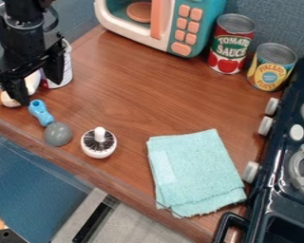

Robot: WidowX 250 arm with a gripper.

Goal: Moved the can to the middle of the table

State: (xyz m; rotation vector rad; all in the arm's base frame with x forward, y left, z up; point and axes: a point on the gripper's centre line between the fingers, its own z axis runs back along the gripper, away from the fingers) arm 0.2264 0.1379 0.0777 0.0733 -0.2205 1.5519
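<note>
My gripper [40,93] is at far left over the surface [138,95], its fingers spread and clasping nothing that I can make out. A pale thing [33,81] with a brownish end lies just beneath. The white can [67,71], upright just right of my gripper and partly behind a finger, seems the likeliest one to move, though the task names no particular can. It looks stiff and smooth; its rounded wall may slip, so I would take it across the sides at mid-height, squarely. I expect it to be light, but cannot tell. Well to my gripper's right stand the taller red can [227,52], likelier to tip, and the squat yellow can [269,71].
</note>
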